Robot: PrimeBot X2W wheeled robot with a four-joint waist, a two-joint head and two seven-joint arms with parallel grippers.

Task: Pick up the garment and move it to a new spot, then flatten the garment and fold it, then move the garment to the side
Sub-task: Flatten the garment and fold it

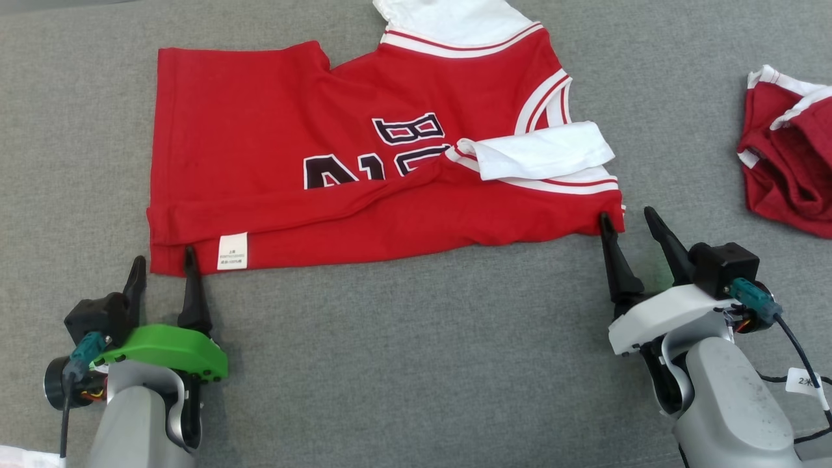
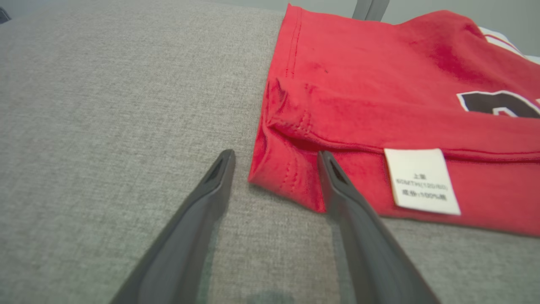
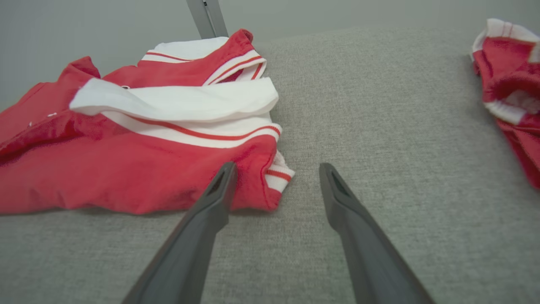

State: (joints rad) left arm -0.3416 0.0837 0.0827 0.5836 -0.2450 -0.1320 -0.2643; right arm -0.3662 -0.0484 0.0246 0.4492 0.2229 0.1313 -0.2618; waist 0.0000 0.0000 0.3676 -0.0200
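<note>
The garment [image 1: 364,162] is a red jersey with white trim and dark lettering, lying partly folded on the grey cloth surface, a white label near its front left corner. My left gripper [image 1: 162,257] stands open at that front left corner [image 2: 291,181], one finger at the hem's edge and the other on bare cloth. At the jersey's front right corner [image 3: 261,185] my right gripper [image 1: 627,218] is open too, its left finger tip touching the red edge. A white sleeve [image 3: 177,99] is folded over the red body.
A second red and white garment [image 1: 790,162] lies crumpled at the far right edge, also in the right wrist view [image 3: 510,88]. The grey surface [image 1: 416,351] stretches wide in front of the jersey. Cables hang off the right wrist [image 1: 793,364].
</note>
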